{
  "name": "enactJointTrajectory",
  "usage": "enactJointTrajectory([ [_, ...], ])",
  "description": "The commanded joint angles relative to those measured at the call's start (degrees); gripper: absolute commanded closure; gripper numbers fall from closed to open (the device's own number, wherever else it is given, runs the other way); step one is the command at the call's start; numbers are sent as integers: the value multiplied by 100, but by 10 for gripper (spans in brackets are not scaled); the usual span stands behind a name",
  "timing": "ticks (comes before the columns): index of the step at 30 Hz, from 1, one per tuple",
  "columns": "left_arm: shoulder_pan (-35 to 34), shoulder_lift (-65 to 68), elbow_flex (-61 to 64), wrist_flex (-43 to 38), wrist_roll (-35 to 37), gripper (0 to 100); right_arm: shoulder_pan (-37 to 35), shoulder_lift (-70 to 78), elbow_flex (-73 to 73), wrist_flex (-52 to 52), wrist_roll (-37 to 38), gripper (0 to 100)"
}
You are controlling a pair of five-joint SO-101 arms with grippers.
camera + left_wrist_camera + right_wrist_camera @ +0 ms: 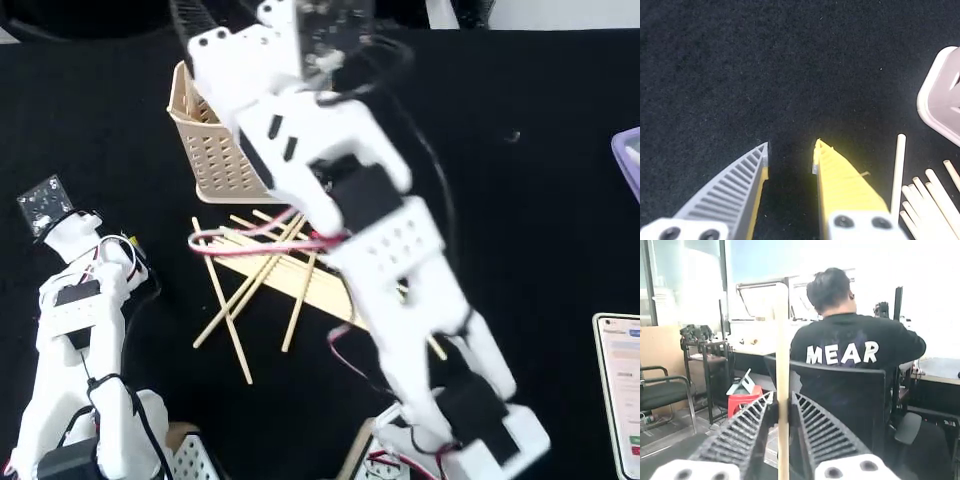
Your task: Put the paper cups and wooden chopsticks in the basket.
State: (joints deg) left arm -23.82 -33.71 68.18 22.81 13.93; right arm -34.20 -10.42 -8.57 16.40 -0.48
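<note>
The perforated basket is beige, chopsticks pale wood, tabletop black.

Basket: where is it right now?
High view: the basket sits back-left on the table, just beyond the chopsticks, partly behind the raised arm.

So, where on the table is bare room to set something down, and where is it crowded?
Bare table lies left of the basket, ahead of the open left tool, and right of the raised right arm, up to the screen. Crowded: the middle, where chopsticks lie scattered below the basket.
</note>
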Motion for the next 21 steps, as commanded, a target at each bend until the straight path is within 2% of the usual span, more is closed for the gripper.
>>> enactJointTrajectory([
  [1, 22, -123, -31, -105, 53, 845, 114, 330, -40, -563, 0, 988],
  [6, 22, -123, -31, -105, 44, 845, 396, 901, -31, -835, 0, 988],
  [15, 22, -123, -31, -105, 26, 845, 422, 1367, 312, -466, 0, 985],
  [17, 22, -123, -31, -105, 26, 845, 369, 1367, 136, 18, 132, 947],
  [21, 22, -123, -31, -105, 26, 845, 352, 1367, -382, 1257, 167, 807],
])
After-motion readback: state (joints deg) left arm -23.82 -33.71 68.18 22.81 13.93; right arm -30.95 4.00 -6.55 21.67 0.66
